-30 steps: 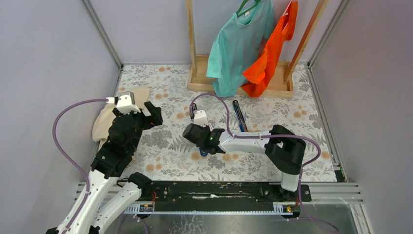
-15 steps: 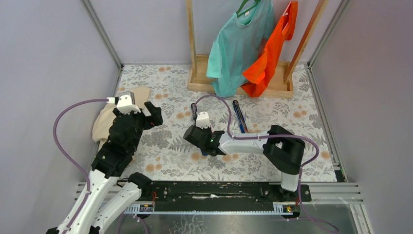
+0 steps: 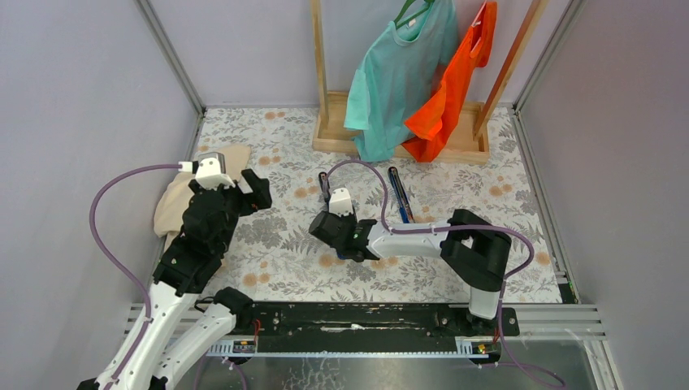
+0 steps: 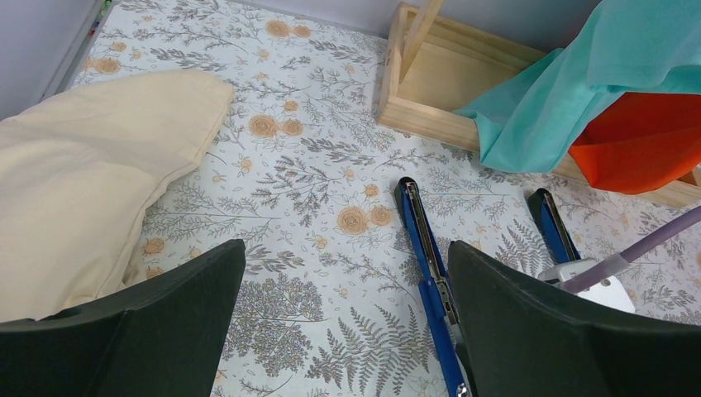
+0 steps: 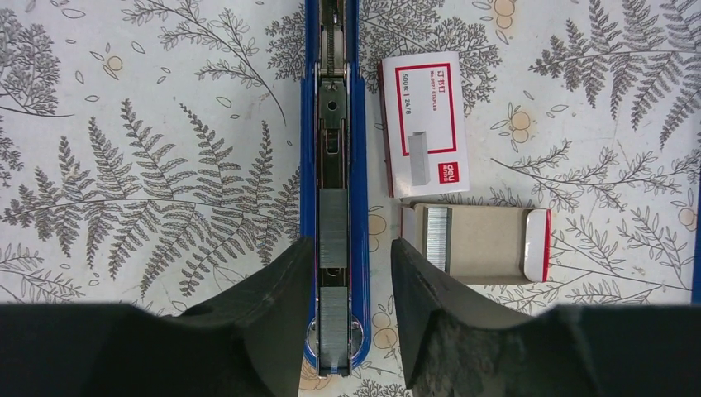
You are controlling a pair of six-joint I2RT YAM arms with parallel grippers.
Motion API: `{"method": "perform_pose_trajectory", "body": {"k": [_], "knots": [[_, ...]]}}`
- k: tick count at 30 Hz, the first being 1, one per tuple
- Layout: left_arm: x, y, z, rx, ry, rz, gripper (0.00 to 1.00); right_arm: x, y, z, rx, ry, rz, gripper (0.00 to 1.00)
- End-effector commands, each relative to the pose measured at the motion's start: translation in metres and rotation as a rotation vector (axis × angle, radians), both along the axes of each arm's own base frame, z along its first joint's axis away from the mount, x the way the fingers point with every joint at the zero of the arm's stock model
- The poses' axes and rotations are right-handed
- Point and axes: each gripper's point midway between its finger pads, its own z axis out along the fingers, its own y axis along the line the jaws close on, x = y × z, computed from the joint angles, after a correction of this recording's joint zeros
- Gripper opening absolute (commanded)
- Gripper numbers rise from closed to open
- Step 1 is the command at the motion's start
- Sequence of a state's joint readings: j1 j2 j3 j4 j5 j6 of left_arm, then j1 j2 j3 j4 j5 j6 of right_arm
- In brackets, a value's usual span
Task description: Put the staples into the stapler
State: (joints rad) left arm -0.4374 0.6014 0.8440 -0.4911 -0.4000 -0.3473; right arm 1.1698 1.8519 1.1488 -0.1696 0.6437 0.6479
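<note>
The open blue stapler (image 5: pixel 359 165) lies lengthwise on the floral table, its metal channel facing up. Two silvery blocks of staples (image 5: pixel 334 238) sit in that channel, one behind the other. My right gripper (image 5: pixel 351 248) is open and straddles the stapler's near end; its fingers (image 5: pixel 281 289) stand apart from the blue sides. From above, the right gripper (image 3: pixel 327 230) covers most of the stapler (image 3: pixel 324 184). My left gripper (image 4: pixel 345 248) hangs open and empty to the left, with the stapler (image 4: pixel 423 240) well below it and to its right.
A red-and-white staple box (image 5: pixel 425 124) and its cardboard tray (image 5: pixel 488 244) holding more staples lie right of the stapler. A second blue stapler (image 3: pixel 398 193) is farther right. A cream cloth (image 3: pixel 183 195) lies left. A wooden rack (image 3: pixel 398 138) with shirts stands behind.
My right gripper's jaws have parted, leaving the staples lying in the stapler's channel, and the hand has shifted slightly right. The left arm has not moved.
</note>
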Motion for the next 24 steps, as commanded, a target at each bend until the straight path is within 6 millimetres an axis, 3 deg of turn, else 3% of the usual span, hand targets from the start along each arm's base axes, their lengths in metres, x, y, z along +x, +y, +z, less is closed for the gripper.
{"method": "perform_pose_trajectory", "body": {"k": [1,10,16,24], "knots": [[0.003,-0.002,0.0,-0.011,-0.002,-0.002,1.0,0.004,0.005,0.035,0.056,-0.063,0.018,0.48],[0.011,-0.026,-0.014,-0.058,0.098,-0.076,1.0,-0.012,0.011,0.04,0.092,-0.039,0.173,0.57],[0.019,-0.044,-0.046,-0.133,0.239,-0.079,1.0,-0.017,0.008,0.03,0.069,-0.031,0.225,0.64],[0.035,-0.066,-0.097,-0.286,0.384,-0.079,1.0,-0.026,0.013,0.01,0.063,0.004,0.289,0.62]]}}
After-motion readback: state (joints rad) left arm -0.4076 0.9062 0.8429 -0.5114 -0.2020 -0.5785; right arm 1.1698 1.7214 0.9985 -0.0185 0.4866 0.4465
